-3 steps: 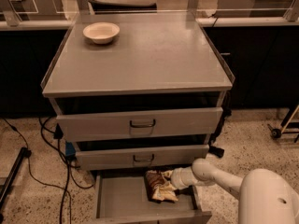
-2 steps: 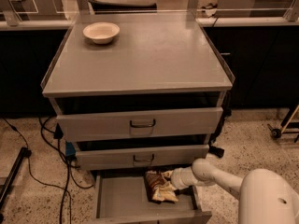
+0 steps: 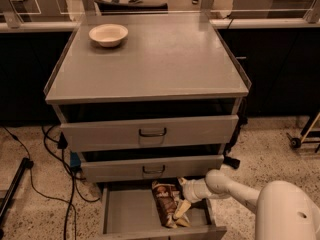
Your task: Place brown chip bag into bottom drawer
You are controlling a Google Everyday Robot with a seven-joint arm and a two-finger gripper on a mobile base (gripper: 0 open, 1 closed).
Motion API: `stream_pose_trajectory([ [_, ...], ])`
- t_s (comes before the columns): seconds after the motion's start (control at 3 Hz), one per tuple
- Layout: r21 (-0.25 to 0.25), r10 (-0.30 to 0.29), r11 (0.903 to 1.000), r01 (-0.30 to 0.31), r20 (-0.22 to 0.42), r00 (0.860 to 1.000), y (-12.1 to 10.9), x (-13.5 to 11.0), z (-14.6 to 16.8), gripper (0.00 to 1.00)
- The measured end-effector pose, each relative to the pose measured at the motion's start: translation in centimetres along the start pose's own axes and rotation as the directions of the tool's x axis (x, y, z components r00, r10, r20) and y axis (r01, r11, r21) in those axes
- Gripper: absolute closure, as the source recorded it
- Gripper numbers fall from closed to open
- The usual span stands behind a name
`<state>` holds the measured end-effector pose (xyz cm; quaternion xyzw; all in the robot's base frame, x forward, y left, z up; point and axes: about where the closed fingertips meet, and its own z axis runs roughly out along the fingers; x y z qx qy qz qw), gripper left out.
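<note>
- I have the gripper (image 3: 181,204) down inside the bottom drawer (image 3: 129,215), at its right side, right against the brown chip bag (image 3: 165,203).
- The bag lies lengthwise in the drawer, front to back, right of centre, with its near end close to the drawer's front wall. It looks to me as if it rests on the drawer floor.
- The gripper is open, not clamped on the bag.
- The arm (image 3: 227,183) comes in low from the right, under the middle drawer (image 3: 152,168). I judge that is the only way in, since that drawer overhangs the back of the open one.
- The top drawer (image 3: 150,132) is also pushed in.
- The bowl (image 3: 108,34) sits far back on the cabinet top (image 3: 165,64), well apart from the work.
- My guess: the placing is nearly done, with a clean withdrawal left.
</note>
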<state>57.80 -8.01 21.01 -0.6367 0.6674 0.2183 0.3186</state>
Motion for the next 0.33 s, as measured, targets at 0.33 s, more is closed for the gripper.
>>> stream_pose_trajectory([
  [0.33, 0.0, 0.0, 1.0, 0.0, 0.0, 1.0, 0.0, 0.0, 0.0, 0.0],
])
